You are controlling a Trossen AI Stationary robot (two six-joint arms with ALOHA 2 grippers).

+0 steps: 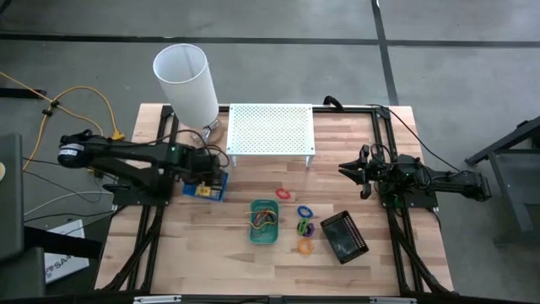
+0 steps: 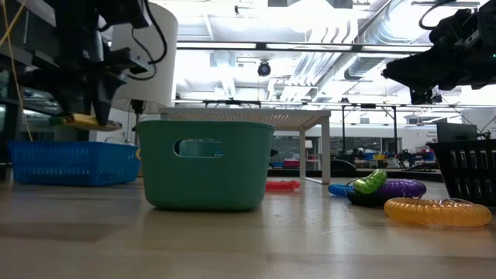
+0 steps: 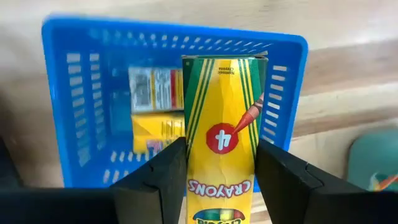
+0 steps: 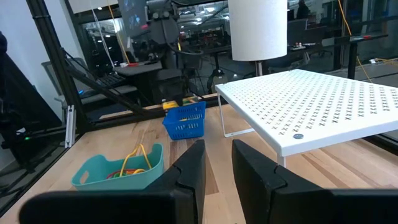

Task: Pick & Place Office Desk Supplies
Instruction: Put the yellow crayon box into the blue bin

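Note:
My left gripper (image 3: 221,180) is shut on a yellow-and-green crayon box (image 3: 224,124), held over the blue tray (image 3: 81,112) at the table's left. A second yellow box (image 3: 155,106) lies inside that tray. The green tray (image 1: 264,221) at the table's middle holds thin coloured bands. Red (image 1: 283,193), blue (image 1: 305,211), purple (image 1: 305,226) and orange (image 1: 305,246) rings lie on the wood to its right, next to a black tray (image 1: 344,236). My right gripper (image 4: 217,165) waits open at the right, pointing level over the table. My left gripper pinches the crayon box's two long narrow sides (image 3: 186,168) between its two fingers, at the end with the brand name. The fingers point steeply down from above. The box lies about level across the fingertips (image 2: 81,120) and is lifted clear above the blue tray.
A white perforated shelf (image 1: 271,131) stands at the far middle, and a white cylindrical lamp (image 1: 186,80) at the far left. Black frame rails (image 1: 396,228) run along both sides of the table. Bare wood (image 1: 211,253) lies toward the near edge.

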